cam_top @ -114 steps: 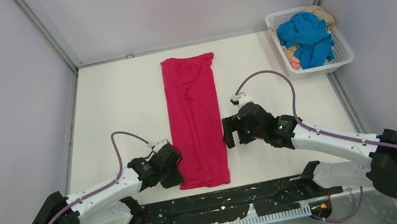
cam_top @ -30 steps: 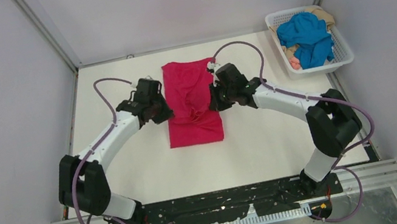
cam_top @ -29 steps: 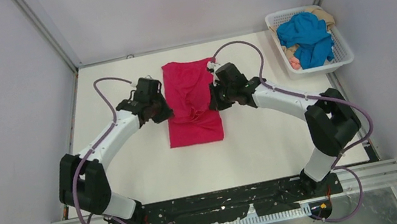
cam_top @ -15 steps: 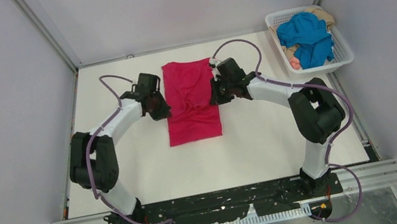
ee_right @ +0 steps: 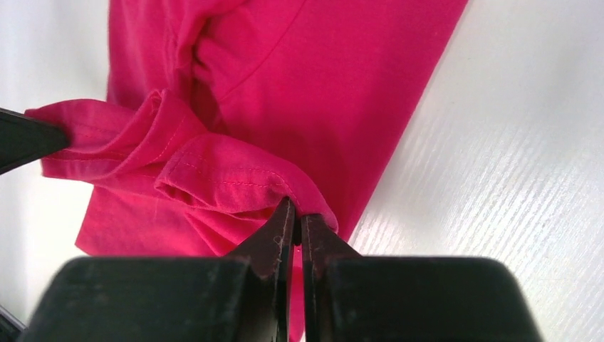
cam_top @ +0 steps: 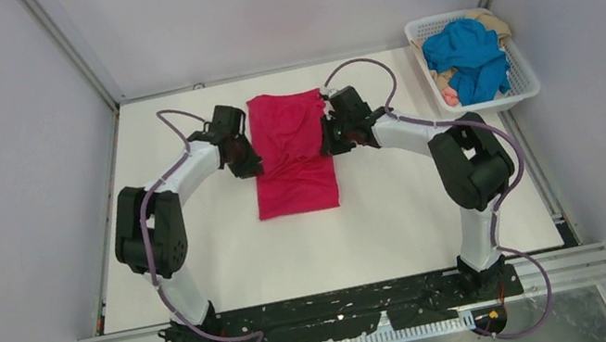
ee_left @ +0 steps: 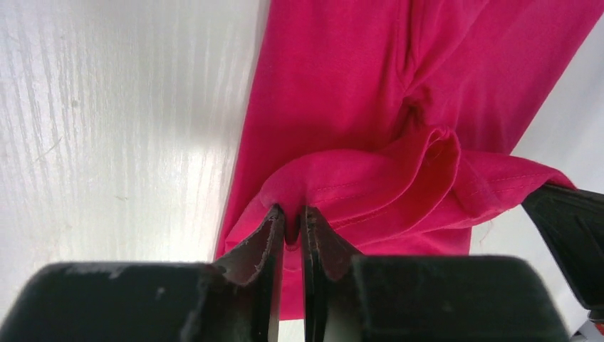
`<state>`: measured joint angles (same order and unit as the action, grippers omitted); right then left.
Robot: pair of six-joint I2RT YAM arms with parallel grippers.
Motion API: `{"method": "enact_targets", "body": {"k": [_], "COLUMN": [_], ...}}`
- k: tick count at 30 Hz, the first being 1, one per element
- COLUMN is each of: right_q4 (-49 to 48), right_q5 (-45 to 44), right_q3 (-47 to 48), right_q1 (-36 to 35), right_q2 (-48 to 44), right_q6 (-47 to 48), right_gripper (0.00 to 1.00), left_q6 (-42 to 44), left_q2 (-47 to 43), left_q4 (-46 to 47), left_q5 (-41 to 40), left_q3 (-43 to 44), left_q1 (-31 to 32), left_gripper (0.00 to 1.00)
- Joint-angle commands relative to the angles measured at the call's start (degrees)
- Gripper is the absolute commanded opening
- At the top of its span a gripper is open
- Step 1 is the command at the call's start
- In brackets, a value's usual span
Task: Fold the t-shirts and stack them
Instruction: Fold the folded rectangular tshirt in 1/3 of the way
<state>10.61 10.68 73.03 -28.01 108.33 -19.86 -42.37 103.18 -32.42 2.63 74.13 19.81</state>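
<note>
The crimson-pink t-shirt [cam_top: 296,181] lies as a narrow strip on the white table, its near half doubled back over the far half. My left gripper [cam_top: 252,163] pinches the folded-over hem at the shirt's left edge; in the left wrist view a bunched fold of the t-shirt [ee_left: 370,178] sits between the narrowly parted fingers of my left gripper [ee_left: 293,217]. My right gripper [cam_top: 327,142] holds the same hem at the right edge, and in the right wrist view it [ee_right: 295,211] is shut on the t-shirt [ee_right: 299,85]. A blue t-shirt [cam_top: 467,53] and a beige t-shirt [cam_top: 496,22] lie in the basket.
The white lattice basket [cam_top: 529,80] stands at the table's far right corner. Grey walls with metal frame posts [cam_top: 71,52] close in the left, back and right sides. The arms' black base rail [cam_top: 342,307] runs along the near edge.
Both grippers have carried the hem a little farther toward the back of the table, and the arms have drawn up more upright. The folded shirt's near edge sits farther back too.
</note>
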Motion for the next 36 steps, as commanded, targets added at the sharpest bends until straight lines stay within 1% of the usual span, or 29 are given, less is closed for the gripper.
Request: {"method": "enact_targets", "body": {"k": [1, 3, 4, 5, 6, 7, 8, 9, 11, 12, 14, 17, 19, 20, 23, 26, 29, 30, 31, 32, 33, 34, 36], "right_q4": [-2.2, -2.9, -1.1, -0.2, 0.5, 0.5, 0.3, 0.1, -0.8, -2.2, -3.3, -3.5, -3.4, -3.4, -3.9, -3.0, -1.6, -1.2, -1.0, -0.6, 0.1, 2.8, 4.9], "right_q5": [-1.6, -4.0, -4.3, -3.7, -3.7, -3.6, -3.4, -2.8, -1.7, -1.1, 3.6, 6.0, 6.7, 7.1, 7.9, 8.0, 4.6, 3.5, 1.2, 0.2, -1.3, -1.5, -1.6], "right_q3": [3.7, 5.9, 9.3, 10.5, 11.9, 12.0, 11.3, 10.5, 6.6, 3.2, -0.4, -1.8, -0.7, -0.1, 4.3, 10.3, 16.5, 20.2, 22.0, 26.3, 28.9, 34.0, 40.6], "right_q1": [0.8, 1.5, 2.0, 2.7, 2.9, 3.0, 2.9, 2.8, 2.1, 1.2, -1.0, -5.3, -9.1, -9.8, -11.6, -11.8, -11.4, -11.1, -10.3, -9.8, -8.7, -7.5, -6.3], "right_q2": [1.3, 2.9, 3.6, 4.4, 4.4, 3.4, 1.5, 0.4, -3.6, -6.2, -8.5, -8.3, -5.6, -4.7, 0.7, 5.4, 11.2, 12.5, 15.3, 16.7, 19.9, 23.1, 26.1], "right_q6": [-0.1, 0.8, 0.7, 0.7, 0.7, 0.9, 0.7, 0.5, 0.5, 0.6, 0.2, -0.5, -1.4, -1.4, -2.2, -3.2, -2.8, -2.7, -2.9, -3.0, -3.6, -4.5, -4.9], "right_gripper": [0.15, 0.23, 0.40, 0.50, 0.68, 0.81, 0.88, 0.99, 0.95, 0.95, 0.95, 0.95, 0.95, 0.95, 0.95, 0.95, 0.95, 0.95, 0.95, 0.95, 0.95, 0.95, 0.95], "left_q6": [0.7, 1.0, 1.1, 1.3, 1.4, 1.3, 1.4, 1.4, 0.6, 0.1, -1.2, -2.0, -2.5, -2.6, -2.8, -3.0, -3.0, -2.9, -2.9, -2.7, -2.7, -2.7, -2.7], "left_q2": [1.7, 2.2, 2.3, 2.0, 1.1, -1.2, -3.7, -6.2, -12.0, -14.7, -19.1, -23.7, -26.7, -28.0, -30.9, -32.7, -33.4, -33.4, -33.2, -33.1, -32.9, -32.9, -32.8], "left_q4": [0.3, 0.6, 0.1, -0.7, -1.5, -1.8, -1.8, -1.5, 0.2, 1.4, 3.5, 2.7, 1.8, 1.4, 0.0, -1.1, -0.7, -0.6, -0.5, -0.4, -0.2, 0.0, 0.6], "left_q5": [0.0, -0.2, -0.4, -0.6, -0.8, -1.8, -3.5, -4.9, -5.6, -5.1, -3.7, -2.9, -3.2, -3.4, -4.7, -5.7, -4.6, -4.2, -3.7, -3.2, -2.9, -2.9, -0.8], "left_q3": [3.0, 4.2, 5.2, 6.2, 6.9, 6.7, 5.8, 4.1, -1.1, -4.1, -11.2, -16.9, -19.8, -21.1, -24.0, -26.3, -27.6, -28.0, -28.1, -28.5, -28.8, -29.2, -30.2], "left_q1": [-1.0, -1.6, -2.1, -2.7, -3.3, -3.6, -3.6, -3.6, -3.6, -3.6, -3.6, -3.6, -3.5, -3.6, -3.6, -3.6, -3.6, -3.6, -3.6, -3.6, -3.6, -3.6, -3.6], "left_gripper": [0.29, 0.62, 0.77, 0.85, 0.93, 0.98, 0.99, 1.00, 1.00, 1.00, 1.00, 1.00, 1.00, 1.00, 1.00, 1.00, 1.00, 1.00, 1.00, 1.00, 1.00, 1.00, 1.00]}}
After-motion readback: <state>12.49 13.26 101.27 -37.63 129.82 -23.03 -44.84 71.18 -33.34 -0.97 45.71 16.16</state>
